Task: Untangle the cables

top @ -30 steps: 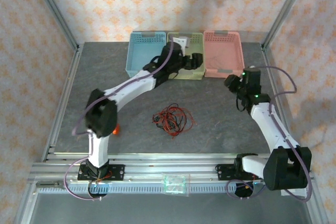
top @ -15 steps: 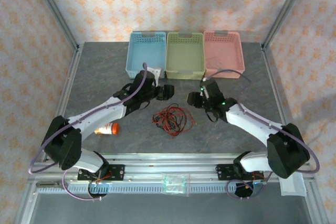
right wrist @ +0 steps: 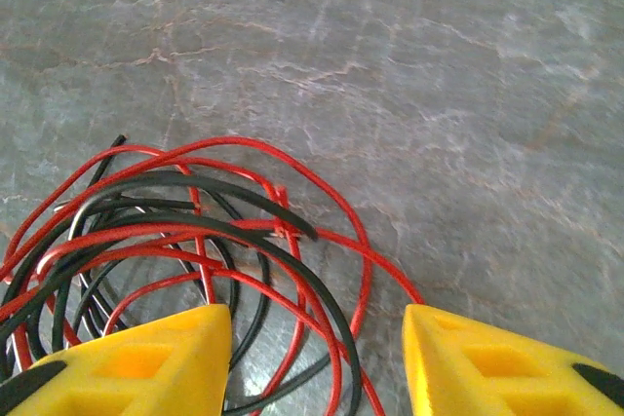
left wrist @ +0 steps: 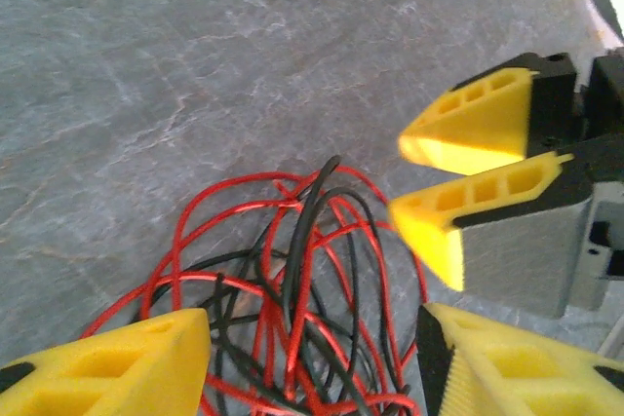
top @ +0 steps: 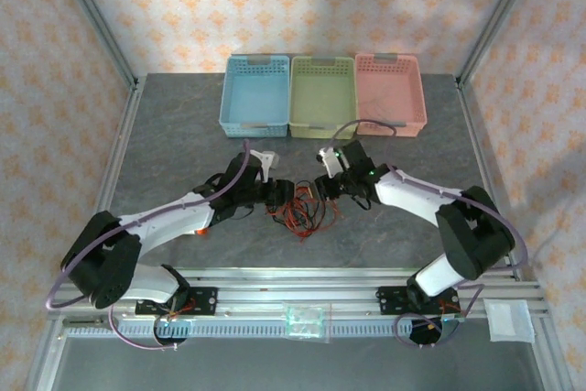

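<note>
The cables [top: 302,211] lie as one tangle of red and black loops on the grey table, just in front of centre. My left gripper [top: 284,195] is open at the tangle's left edge. In the left wrist view its yellow fingers [left wrist: 107,367] straddle the red and black cables [left wrist: 292,280]. My right gripper [top: 322,186] is open at the tangle's upper right edge, and it appears in the left wrist view as the right gripper [left wrist: 402,182]. In the right wrist view its fingers [right wrist: 127,362] stand either side of the cables [right wrist: 195,231]. Neither grips a wire.
Three baskets stand in a row at the back: blue [top: 255,93], green [top: 321,96] and pink [top: 390,93]. A small orange object [top: 203,229] peeks out beside the left arm. The aluminium rail [top: 302,295] runs along the near edge.
Both arms have swung in from the back and right side of the table. They dropped toward the tangle, and both open grippers now sit over its edges.
</note>
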Available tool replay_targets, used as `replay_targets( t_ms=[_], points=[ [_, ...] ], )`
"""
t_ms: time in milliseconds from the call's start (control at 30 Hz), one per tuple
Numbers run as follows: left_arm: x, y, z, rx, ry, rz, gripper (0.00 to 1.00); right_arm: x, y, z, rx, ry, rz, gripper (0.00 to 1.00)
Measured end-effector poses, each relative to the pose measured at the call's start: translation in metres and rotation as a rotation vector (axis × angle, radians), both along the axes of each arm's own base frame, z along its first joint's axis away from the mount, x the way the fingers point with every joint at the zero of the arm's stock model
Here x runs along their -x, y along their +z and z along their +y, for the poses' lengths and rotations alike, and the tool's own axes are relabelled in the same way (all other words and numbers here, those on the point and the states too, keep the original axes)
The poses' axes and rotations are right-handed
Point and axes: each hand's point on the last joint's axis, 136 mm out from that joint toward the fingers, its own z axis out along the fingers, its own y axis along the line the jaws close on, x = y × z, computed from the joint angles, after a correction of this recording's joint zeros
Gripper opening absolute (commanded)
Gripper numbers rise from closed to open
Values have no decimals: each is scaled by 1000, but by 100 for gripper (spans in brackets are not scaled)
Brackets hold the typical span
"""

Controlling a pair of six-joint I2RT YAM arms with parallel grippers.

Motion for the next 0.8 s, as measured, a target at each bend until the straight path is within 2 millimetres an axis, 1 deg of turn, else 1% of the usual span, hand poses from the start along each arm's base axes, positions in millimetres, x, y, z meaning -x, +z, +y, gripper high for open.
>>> replay_targets(
  t_ms=[100,167,233,400,533,667,800],
  points=[
    [0,-13,-5,-1,-18,32,49,-5,1,7,-14,49,0,49],
    [-1,-20,-6,-7,-24,55,45,-7,2,6,-21,60,-1,49],
    [-6,-23,-6,-7,-20,69,45,-8,2,3,-24,60,5,49],
    [-26,-18,-6,2,1,58,45,-9,0,-5,-23,47,12,49],
    [-39,-12,-16,11,-27,44,45,-5,-4,-9,-21,39,26,48],
    [-39,-15,-23,22,-66,61,46,-1,-10,-12,-20,21,51,48],
    [-38,-23,-26,12,-86,79,46,2,-14,-15,-22,7,74,46]
  ],
)
